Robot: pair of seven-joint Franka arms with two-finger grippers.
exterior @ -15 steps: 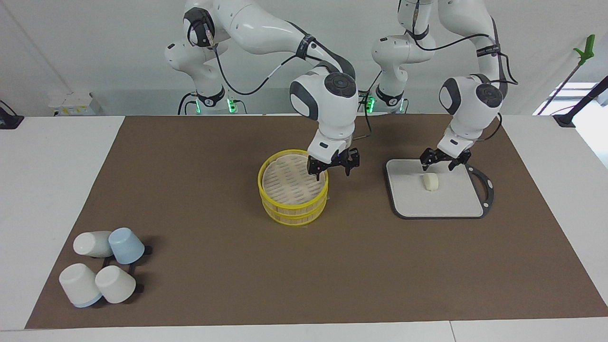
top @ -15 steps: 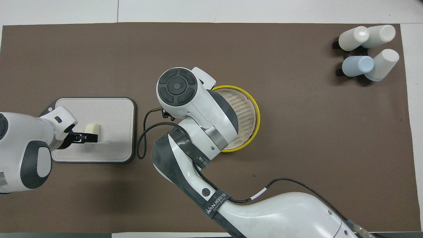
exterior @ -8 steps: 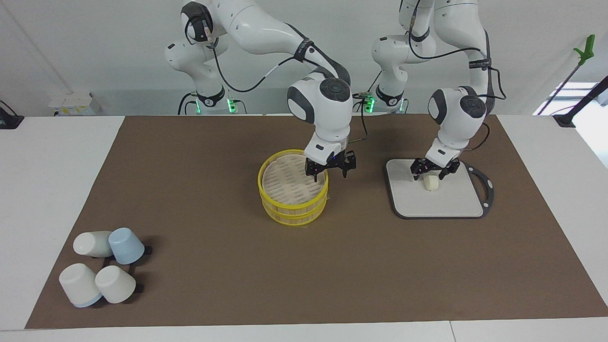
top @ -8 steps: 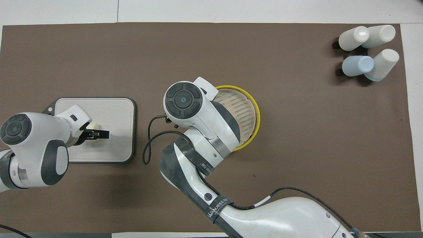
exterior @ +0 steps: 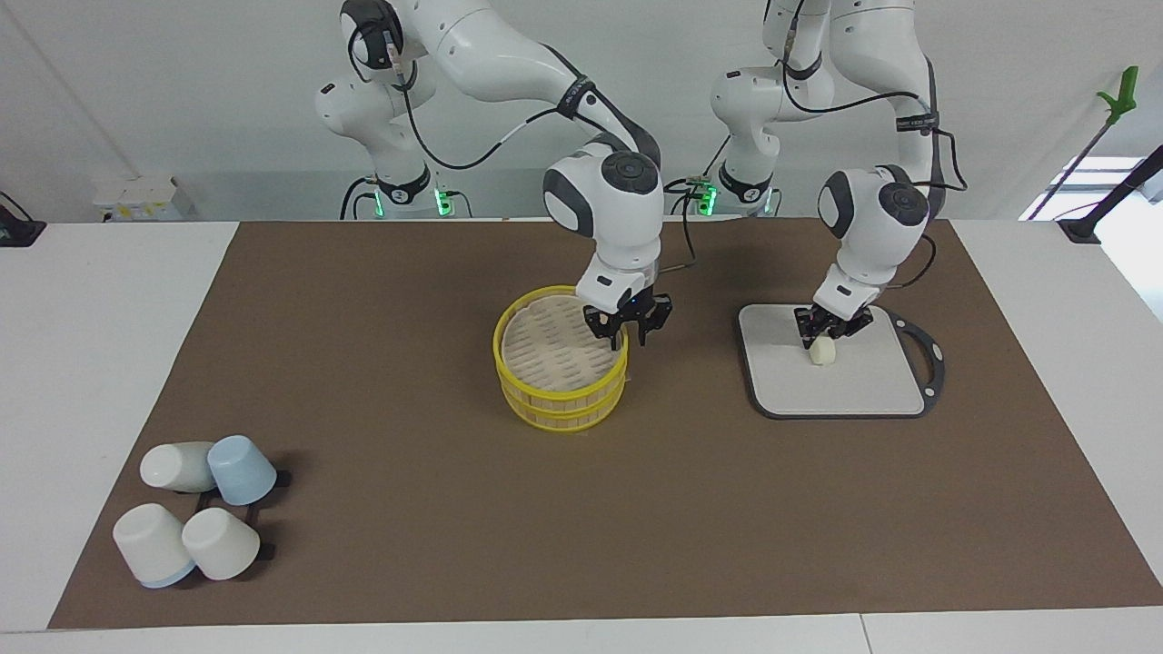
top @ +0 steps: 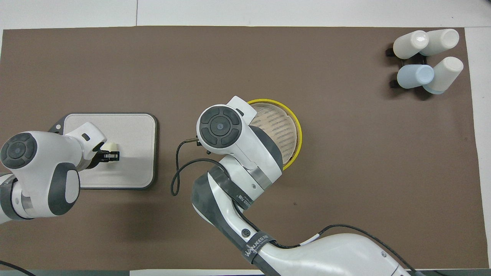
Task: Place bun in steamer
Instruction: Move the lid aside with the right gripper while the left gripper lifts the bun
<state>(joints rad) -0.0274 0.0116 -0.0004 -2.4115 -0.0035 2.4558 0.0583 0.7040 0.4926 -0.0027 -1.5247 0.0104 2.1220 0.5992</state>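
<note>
The cream-white bun (exterior: 823, 353) lies on the flat grey board (exterior: 863, 381) toward the left arm's end of the table. My left gripper (exterior: 825, 338) is down on the board with its fingers drawn in around the bun; in the overhead view the left gripper (top: 112, 153) meets the bun (top: 112, 146). The yellow-rimmed bamboo steamer (exterior: 554, 363) stands mid-table with no lid on. My right gripper (exterior: 631, 340) is at the steamer's top rim on the side toward the board, fingers half open and closing on the rim. In the overhead view the right wrist hides that gripper and part of the steamer (top: 285, 126).
Several upturned white and blue cups (exterior: 195, 518) stand on a black rack toward the right arm's end, farther from the robots; they also show in the overhead view (top: 427, 61). A brown mat (exterior: 409, 509) covers the table. The board (top: 134, 168) has a black handle.
My left gripper dropped onto the bun and its fingers drew in around it. My right gripper's fingers narrowed at the steamer's rim and its wrist shifted slightly toward the steamer.
</note>
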